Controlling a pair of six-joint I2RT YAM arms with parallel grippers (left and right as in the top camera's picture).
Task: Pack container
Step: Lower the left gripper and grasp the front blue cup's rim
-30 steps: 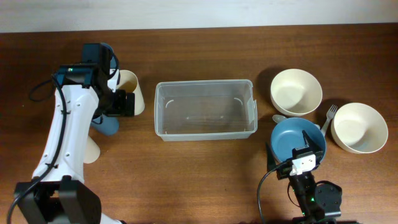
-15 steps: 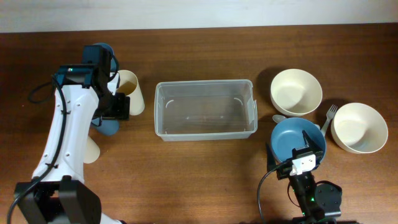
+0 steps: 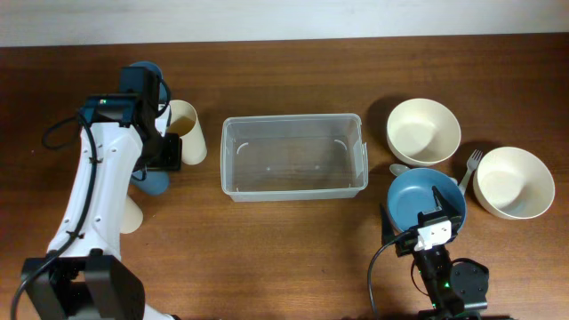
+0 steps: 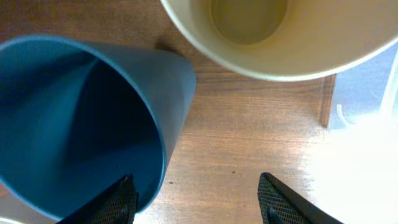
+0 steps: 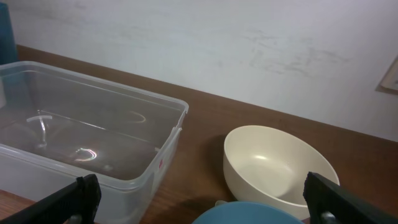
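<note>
A brown wood-grain worktop (image 3: 293, 258) is filling almost the whole overhead view, its grain running from left to right. A pale wall (image 3: 284, 18) is showing as a narrow strip along the far side, meeting the wood in a straight line. In the right wrist view this wall is rising white behind the worktop, carrying faint grey scuffs and smudges. A beige corner (image 5: 390, 78) with a dark edge is poking in at the right border, too cropped to identify. Soft, even light is falling across the wood, casting only weak shadows
</note>
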